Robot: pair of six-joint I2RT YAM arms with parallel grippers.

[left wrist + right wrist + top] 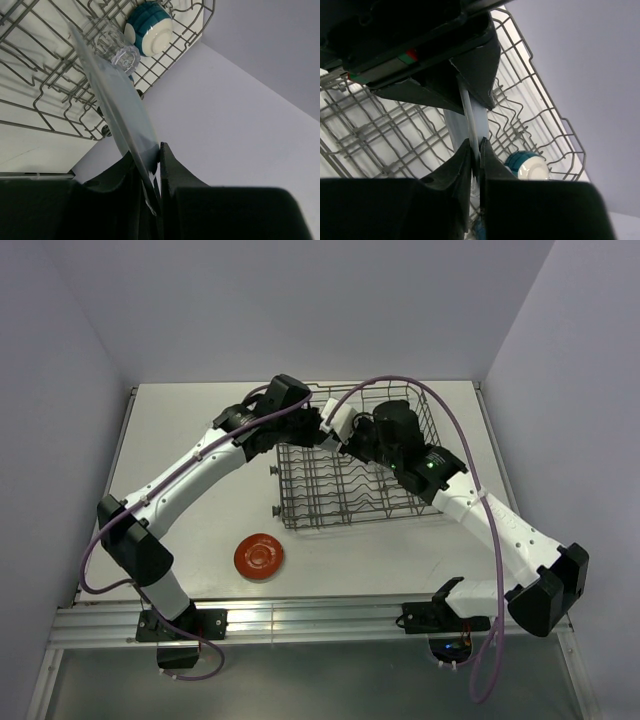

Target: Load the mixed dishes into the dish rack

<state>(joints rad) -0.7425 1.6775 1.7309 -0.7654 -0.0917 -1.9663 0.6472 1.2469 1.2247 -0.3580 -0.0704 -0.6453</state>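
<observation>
Left gripper: we see both fingers pinched on the rim of the pale blue-grey plate, which is held edge-on. Right gripper: clamped on the same plate close beside the left fingers, so the two arms share it.

Plate hangs over the dish rack, toward its far-left part, not yet seated between tines as far as we can judge.

Handling, our estimate: stiff, light, with a smooth glaze that slips in a narrow pinch. It is brittle if knocked on wire. The rim is the only sensible hold, so keep it vertical and lower it between two tines.

Already in the rack: clear tumbler on its side and a teal-and-cream vessel; bowl or mug, we cannot tell. Red-orange plate lies on the table, just outside the rack.

Hidden: from above, the arms cover the plate and both fingertips. We cannot make out which tine row lies beneath the plate.
</observation>
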